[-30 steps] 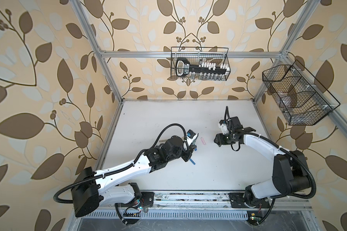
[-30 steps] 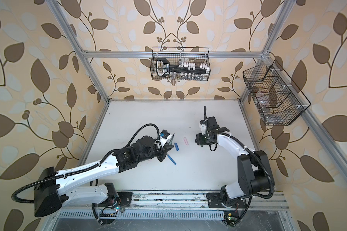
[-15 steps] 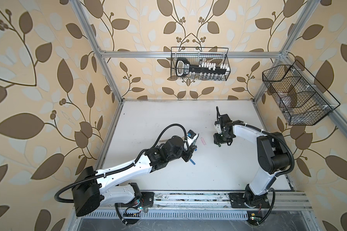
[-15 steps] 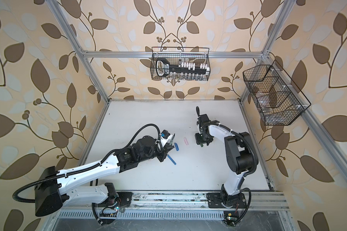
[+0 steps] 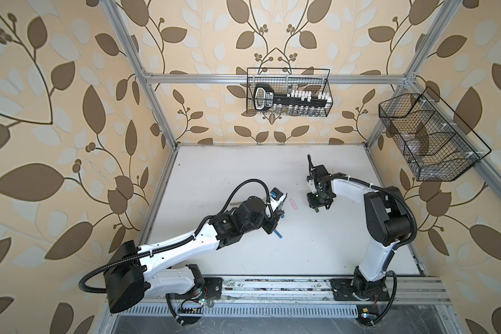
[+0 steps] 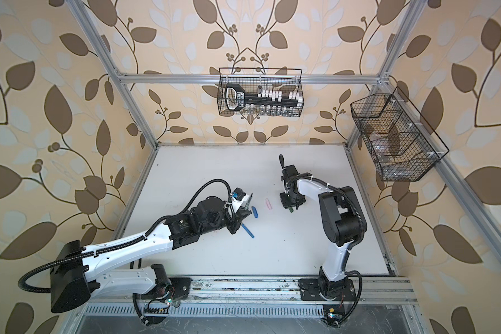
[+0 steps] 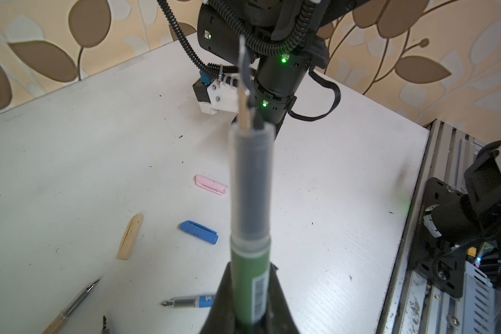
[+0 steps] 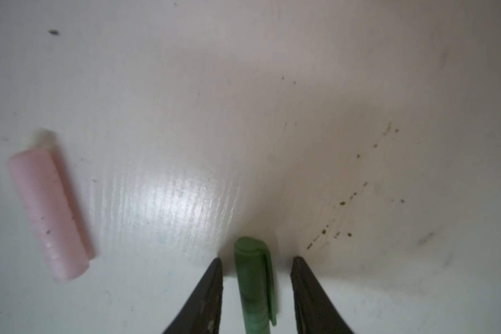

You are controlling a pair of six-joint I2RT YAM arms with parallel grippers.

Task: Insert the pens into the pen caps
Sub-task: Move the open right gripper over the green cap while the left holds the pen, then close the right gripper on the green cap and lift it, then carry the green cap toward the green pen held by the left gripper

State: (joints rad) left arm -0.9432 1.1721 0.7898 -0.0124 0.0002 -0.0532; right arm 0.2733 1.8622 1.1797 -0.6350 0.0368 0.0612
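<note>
In a top view the left arm (image 5: 180, 245) stretches from lower left toward the frame's centre. The left gripper (image 7: 250, 271) is clamped on a green pen (image 7: 250, 251). The right arm (image 5: 350, 186) arches over from lower right, wrist pointing down. The right gripper (image 8: 256, 260) straddles a green cap (image 8: 253, 283), jaws apart and clear of it.

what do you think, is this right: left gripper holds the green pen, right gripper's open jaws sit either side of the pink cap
No: the right wrist view shows the right gripper with open jaws either side of the green cap; the pink cap lies apart from them. The left gripper does hold the green pen.
</note>
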